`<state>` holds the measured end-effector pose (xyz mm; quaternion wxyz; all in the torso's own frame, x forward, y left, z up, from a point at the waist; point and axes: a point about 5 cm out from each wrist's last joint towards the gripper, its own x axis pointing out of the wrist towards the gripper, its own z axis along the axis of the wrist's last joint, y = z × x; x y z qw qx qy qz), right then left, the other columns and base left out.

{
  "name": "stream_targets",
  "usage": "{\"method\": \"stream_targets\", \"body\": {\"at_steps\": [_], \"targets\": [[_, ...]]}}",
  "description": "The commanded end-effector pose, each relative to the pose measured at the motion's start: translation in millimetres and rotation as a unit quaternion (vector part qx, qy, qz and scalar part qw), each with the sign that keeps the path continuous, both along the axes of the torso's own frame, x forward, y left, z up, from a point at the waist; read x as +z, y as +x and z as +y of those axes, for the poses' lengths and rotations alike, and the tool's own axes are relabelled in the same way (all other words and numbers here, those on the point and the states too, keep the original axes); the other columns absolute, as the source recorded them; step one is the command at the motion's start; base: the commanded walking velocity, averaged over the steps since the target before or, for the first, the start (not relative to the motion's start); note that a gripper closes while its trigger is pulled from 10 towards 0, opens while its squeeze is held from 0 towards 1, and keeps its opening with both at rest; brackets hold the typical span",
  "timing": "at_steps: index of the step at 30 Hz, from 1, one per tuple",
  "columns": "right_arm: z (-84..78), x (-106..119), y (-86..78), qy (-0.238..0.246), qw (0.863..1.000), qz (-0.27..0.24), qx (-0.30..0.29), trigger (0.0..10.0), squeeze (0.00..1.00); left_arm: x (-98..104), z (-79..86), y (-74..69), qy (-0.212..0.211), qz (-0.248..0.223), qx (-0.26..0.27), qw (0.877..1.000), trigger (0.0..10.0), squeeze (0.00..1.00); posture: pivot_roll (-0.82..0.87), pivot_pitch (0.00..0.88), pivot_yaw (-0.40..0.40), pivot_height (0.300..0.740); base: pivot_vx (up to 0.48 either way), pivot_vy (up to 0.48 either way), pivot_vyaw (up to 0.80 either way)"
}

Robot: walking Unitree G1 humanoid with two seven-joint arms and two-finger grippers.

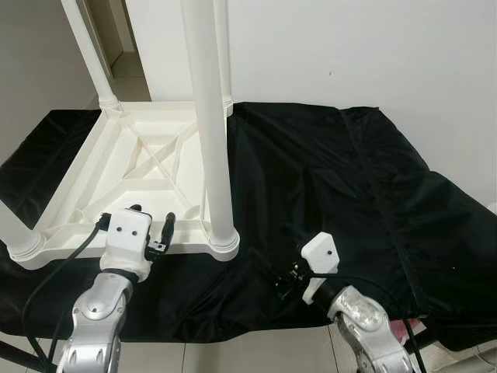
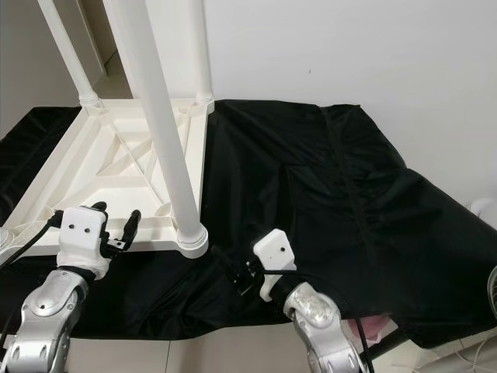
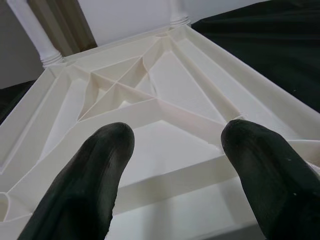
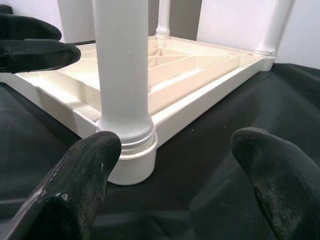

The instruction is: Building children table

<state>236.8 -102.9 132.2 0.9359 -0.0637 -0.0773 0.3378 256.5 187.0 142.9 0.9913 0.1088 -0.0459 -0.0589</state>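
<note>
The right pincer [image 2: 233, 272] hovers low over the black cloth [image 1: 349, 179] at the near edge of the bench, its fingers spread wide and empty. Just to its left and slightly farther stands the near-right leg [image 1: 211, 116] of the upturned white children's table [image 1: 147, 167], upright, its long axis vertical, seated in its corner socket; the right arm is the nearer one to it. The left pincer [image 1: 155, 221], also spread and holding nothing, sits at the table's near rim, left of that leg and pointing over the ribbed underside. Farther off, two more legs [image 1: 87, 50] rise at the far corners; a fourth, at the near left, is probably seated too, though barely visible.
</note>
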Motion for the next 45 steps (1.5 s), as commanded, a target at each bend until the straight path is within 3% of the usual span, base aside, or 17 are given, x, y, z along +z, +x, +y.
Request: {"method": "stream_targets", "body": {"at_steps": [1, 5, 17, 29, 36, 45], "targets": [[3.0, -2.9, 1.7, 0.0, 1.0, 0.009, 0.006, 10.0, 0.0, -1.1, 3.5, 2.6, -0.012, 0.005, 0.008, 1.0, 10.0, 0.0, -0.02, 0.02, 0.036, 0.74, 0.0, 0.0, 0.0], [4.8, -5.1, 1.2, 0.002, 1.0, 0.013, 0.006, 10.0, 0.0, -4.8, 5.2, 0.4, -0.03, 0.016, 0.024, 0.999, 10.0, 0.0, -0.01, 0.022, 0.039, 0.74, 0.0, 0.0, 0.0], [3.6, -7.6, 2.5, 0.005, 1.0, 0.018, -0.004, 10.0, 0.0, -7.5, 2.0, -0.5, -0.033, 0.02, 0.024, 0.999, 10.0, 0.0, -0.01, 0.032, 0.046, 0.74, 0.0, 0.214, 0.0], [1.0, -10.7, 6.3, 0.008, 1.0, 0.018, -0.023, 10.0, 0.0, -6.1, 0.0, 2.3, -0.029, 0.019, 0.02, 0.999, 10.0, 0.0, -0.01, 0.032, 0.052, 0.74, 0.0, 0.352, 0.0], [-1.5, -12.6, 6.8, 0.008, 0.999, 0.018, -0.035, 10.0, 0.0, -5.0, -5.2, 0.5, -0.01, 0.009, 0.012, 1.0, 10.0, 0.0, -0.01, 0.037, 0.047, 0.74, 0.0, 0.0, 0.0], [-16.4, -15.9, 6.6, 0.013, 0.994, 0.007, -0.104, 10.0, 0.0, -3.9, -17.7, -2.8, 0.009, -0.006, -0.015, 1.0, 10.0, 0.0, -0.02, 0.036, 0.042, 0.74, 0.0, 0.0, 0.0]]}}
